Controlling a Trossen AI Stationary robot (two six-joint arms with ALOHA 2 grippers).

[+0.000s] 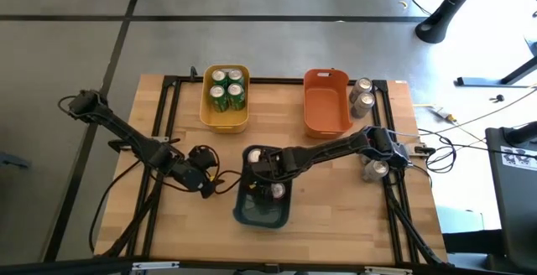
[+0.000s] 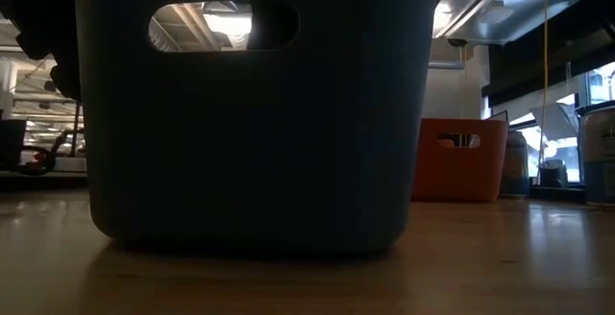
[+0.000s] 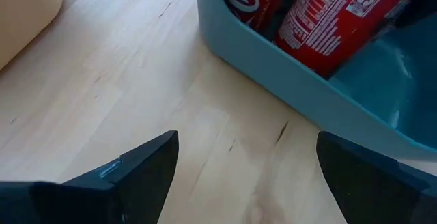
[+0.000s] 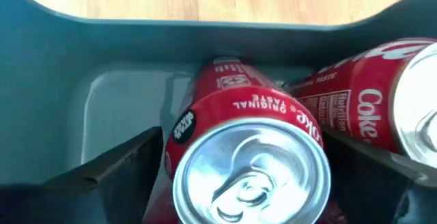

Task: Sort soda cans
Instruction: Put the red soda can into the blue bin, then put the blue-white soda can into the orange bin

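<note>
Sitting on a wooden table [image 1: 336,183]: three bins. Holding four green cans [image 1: 227,88], upright in the yellow bin [image 1: 225,121]. Lying bare, the orange bin [image 1: 325,111]. Standing beside it, two silver cans [image 1: 362,95]; one more [image 1: 374,170] near the right edge. Holding red cans [image 4: 249,149] in the teal bin [image 1: 260,212], at least two showing. Reaching into it, right gripper [image 4: 239,176] open around one red can. Hovering just beside the teal bin, left gripper [image 3: 246,176], fingers spread apart, gripping nothing.

Two dark jointed arms, black cables
</note>
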